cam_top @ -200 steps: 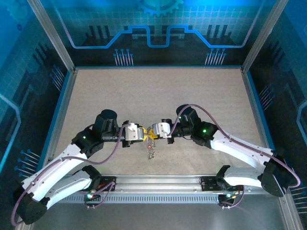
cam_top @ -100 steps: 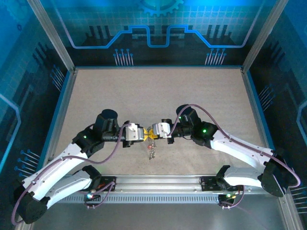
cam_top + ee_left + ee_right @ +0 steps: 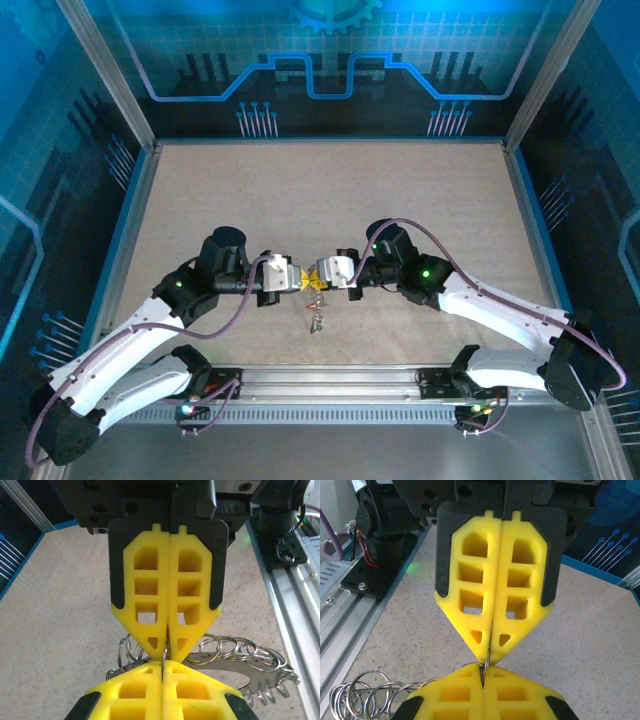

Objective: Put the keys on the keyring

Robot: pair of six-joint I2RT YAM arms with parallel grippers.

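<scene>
The left pincer [image 3: 162,665] and right pincer [image 3: 166,655] met tip to tip, both clamped on a thin wire ring [image 3: 164,651]. The keys [image 3: 245,672] hung over the counter [image 3: 60,605].

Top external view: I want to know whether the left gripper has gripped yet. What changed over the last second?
The left gripper closed the last bit onto the thin ring, and its arm barely shifted. Unchanged: the right gripper stays shut on the same ring, tip to tip with the left, and the keys have not moved.
</scene>
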